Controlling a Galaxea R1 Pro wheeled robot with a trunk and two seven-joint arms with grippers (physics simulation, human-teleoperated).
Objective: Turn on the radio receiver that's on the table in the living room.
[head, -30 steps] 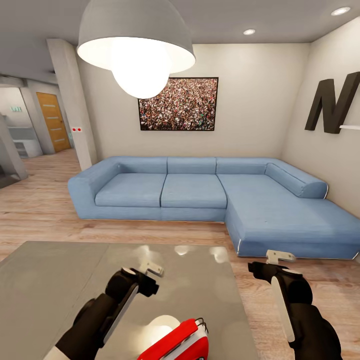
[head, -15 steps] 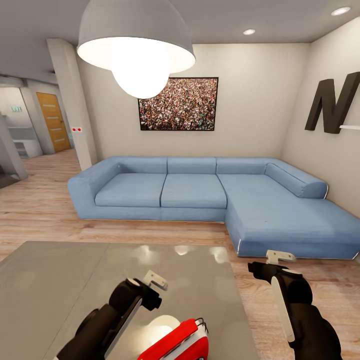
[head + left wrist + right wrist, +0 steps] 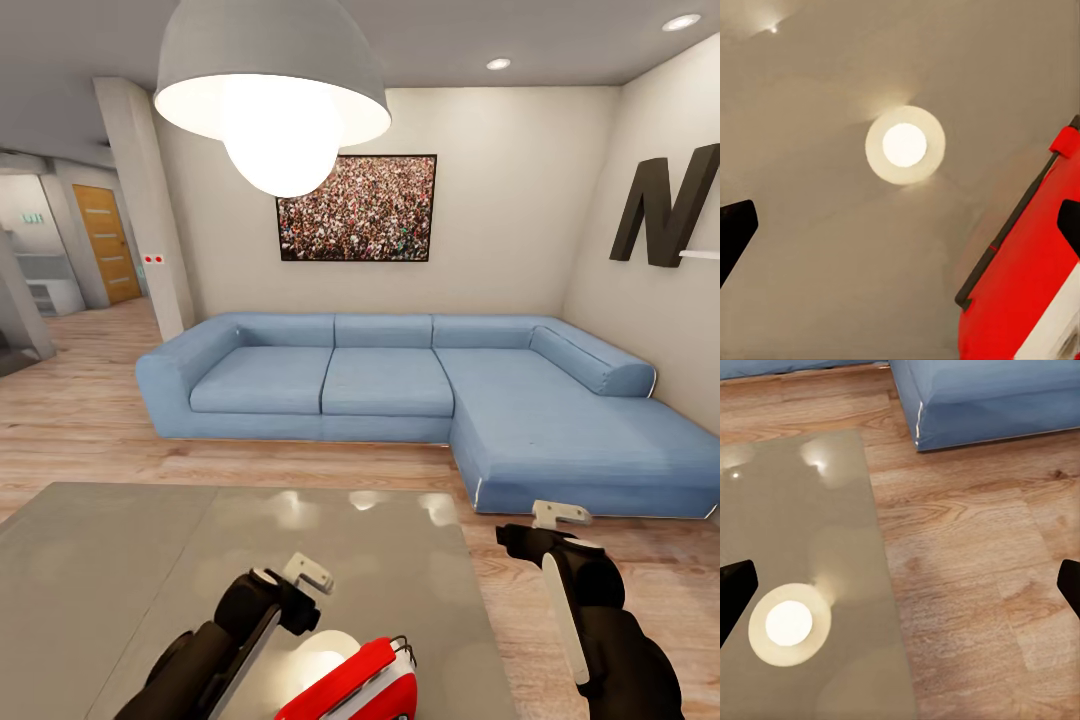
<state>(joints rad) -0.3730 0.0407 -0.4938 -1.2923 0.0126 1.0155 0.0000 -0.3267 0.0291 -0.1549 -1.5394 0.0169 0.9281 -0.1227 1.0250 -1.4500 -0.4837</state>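
The red radio receiver (image 3: 355, 685) with its white side and thin wire handle lies on the near part of the glossy grey table (image 3: 110, 560), cut off by the head view's lower edge. My left gripper (image 3: 309, 574) hovers over the table just beyond the radio and slightly to its left. In the left wrist view the left gripper (image 3: 900, 229) is open, with its fingertips wide apart and the radio's red body (image 3: 1024, 289) beside one finger. My right gripper (image 3: 560, 514) hangs over the wood floor past the table's right edge, and the right gripper (image 3: 900, 589) is open and empty.
A blue L-shaped sofa (image 3: 420, 390) stands beyond the table, its chaise reaching toward the right arm. A white dome pendant lamp (image 3: 272, 95) hangs overhead and reflects on the tabletop (image 3: 905, 145). A dark letter N (image 3: 670, 205) is on the right wall. Wood floor (image 3: 975, 585) surrounds the table.
My left gripper has come down and back toward the radio, slightly to the right. The right arm and the radio have not moved.
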